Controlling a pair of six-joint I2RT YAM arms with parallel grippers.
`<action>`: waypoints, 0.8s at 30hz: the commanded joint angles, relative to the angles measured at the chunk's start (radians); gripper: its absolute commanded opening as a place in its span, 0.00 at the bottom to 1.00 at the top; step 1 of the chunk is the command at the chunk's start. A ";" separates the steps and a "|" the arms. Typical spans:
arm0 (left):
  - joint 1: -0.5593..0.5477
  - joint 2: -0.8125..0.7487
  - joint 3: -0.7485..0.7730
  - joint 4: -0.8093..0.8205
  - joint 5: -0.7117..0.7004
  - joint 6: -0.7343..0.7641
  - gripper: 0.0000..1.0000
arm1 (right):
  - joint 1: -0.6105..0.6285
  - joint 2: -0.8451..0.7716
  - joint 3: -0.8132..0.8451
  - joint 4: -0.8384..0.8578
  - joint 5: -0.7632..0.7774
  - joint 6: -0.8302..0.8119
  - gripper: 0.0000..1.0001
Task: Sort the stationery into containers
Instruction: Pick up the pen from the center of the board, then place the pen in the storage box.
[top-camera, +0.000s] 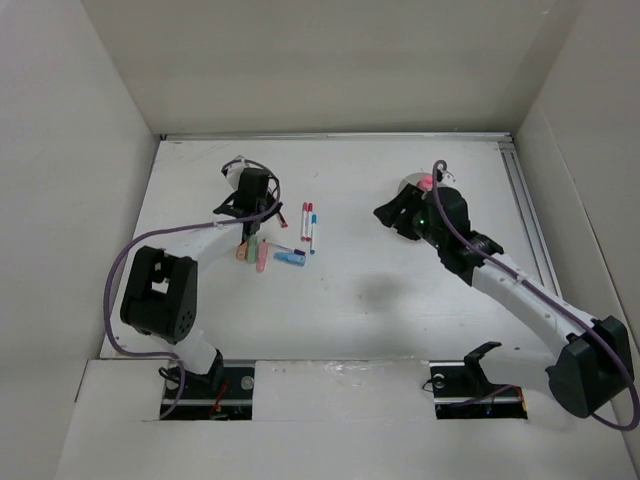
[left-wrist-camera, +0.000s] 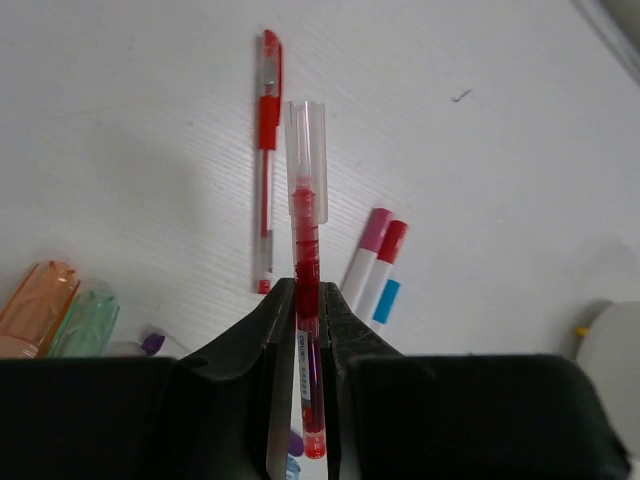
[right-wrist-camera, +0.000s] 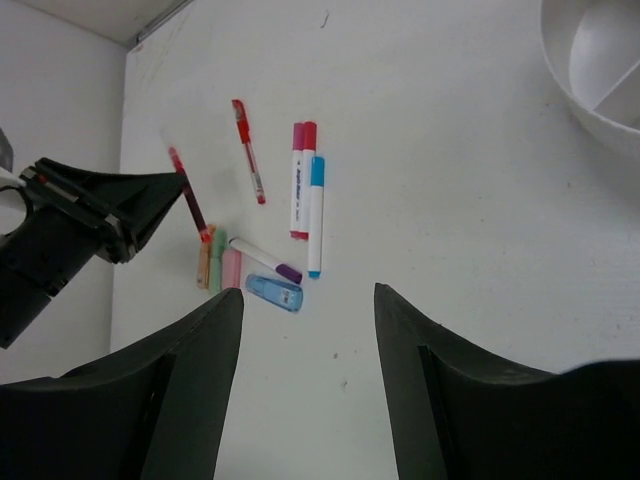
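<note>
White desk holds loose stationery toward its far-left side, where the left gripper pinches a clear-capped red pen, while the right gripper gapes wide near the divided white tub, far right.

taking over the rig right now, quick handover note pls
Left gripper: shut on a red pen, by the pile.
Right gripper: open, empty, beside the tub.
On the table: other red pen, markers with pink, red and blue caps, a purple-capped marker, pastel pieces.
Done: little or nothing. The tub part seen from the right wrist is empty. Something pink shows at it from above, unclear if inside.
Left: held pen into the tub, then the rest.
</note>
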 joint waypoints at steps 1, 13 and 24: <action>-0.003 -0.093 -0.045 0.111 0.083 0.065 0.00 | 0.021 0.035 0.061 0.049 -0.061 -0.013 0.61; -0.061 -0.134 -0.174 0.479 0.545 0.259 0.00 | 0.030 0.187 0.162 0.124 -0.274 -0.004 0.70; -0.134 -0.159 -0.229 0.570 0.691 0.354 0.00 | 0.030 0.376 0.269 0.192 -0.333 0.039 0.72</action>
